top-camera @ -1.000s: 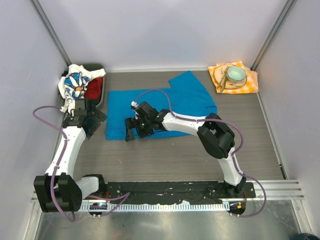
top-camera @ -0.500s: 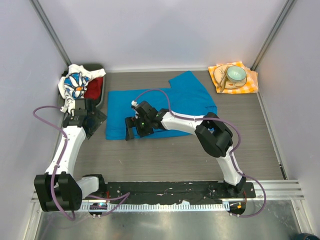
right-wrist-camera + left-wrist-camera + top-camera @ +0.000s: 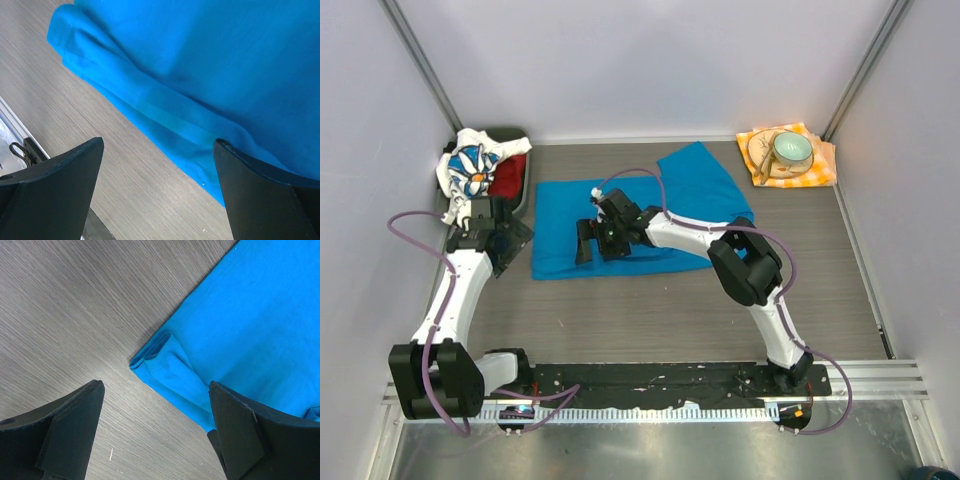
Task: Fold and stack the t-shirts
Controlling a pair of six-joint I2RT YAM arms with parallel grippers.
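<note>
The bright blue t-shirt [image 3: 660, 200] lies partly folded and flat on the table's middle. My right gripper [image 3: 592, 243] hovers open over its near edge, left of centre. In the right wrist view the blue t-shirt [image 3: 200, 60] has its folded hem between the spread fingers of my right gripper [image 3: 159, 144]. My left gripper [image 3: 500, 240] stands open just left of the shirt. In the left wrist view my left gripper [image 3: 156, 386] faces the near-left corner of the blue t-shirt [image 3: 240, 315]. The white daisy-print t-shirt [image 3: 470, 168] and the red t-shirt [image 3: 512, 178] sit bunched in a dark bin.
The dark bin [image 3: 513, 133] stands at the back left corner. At the back right an orange checked napkin [image 3: 817, 170] carries a plate and a teal bowl [image 3: 791, 149]. White walls close in on three sides. A black rail [image 3: 650, 378] runs along the near edge.
My right gripper has shifted a little away, further onto the blue shirt's near edge. The left arm has not moved.
</note>
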